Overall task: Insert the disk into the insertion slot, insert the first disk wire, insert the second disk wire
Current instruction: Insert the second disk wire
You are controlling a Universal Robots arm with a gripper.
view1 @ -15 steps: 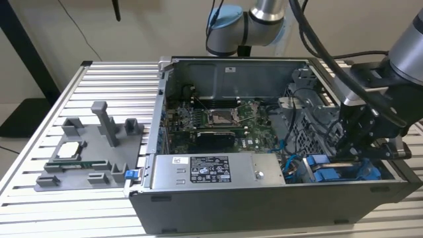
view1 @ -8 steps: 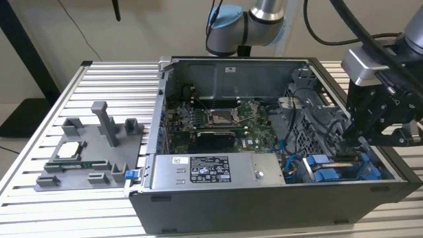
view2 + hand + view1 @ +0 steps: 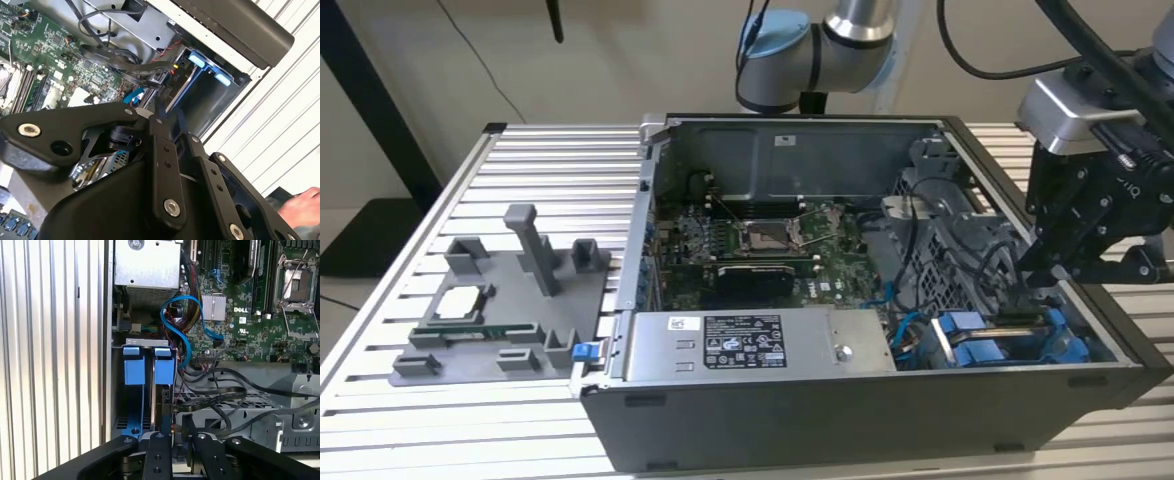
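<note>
Disk (image 3: pixel 159 405) seated in insertion slot (image 3: pixel 134 371), at 4 o'clock of the case in the exterior view. Gripper (image 3: pixel 176 426) at its rear edge; jaws nearly closed on a black wire connector (image 3: pixel 176 410). Wiring underway.

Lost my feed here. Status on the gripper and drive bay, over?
Gripper low over the bay, at the black cable by its edge. Blue tabs in the bay. Loose cables crowd beside it.
</note>
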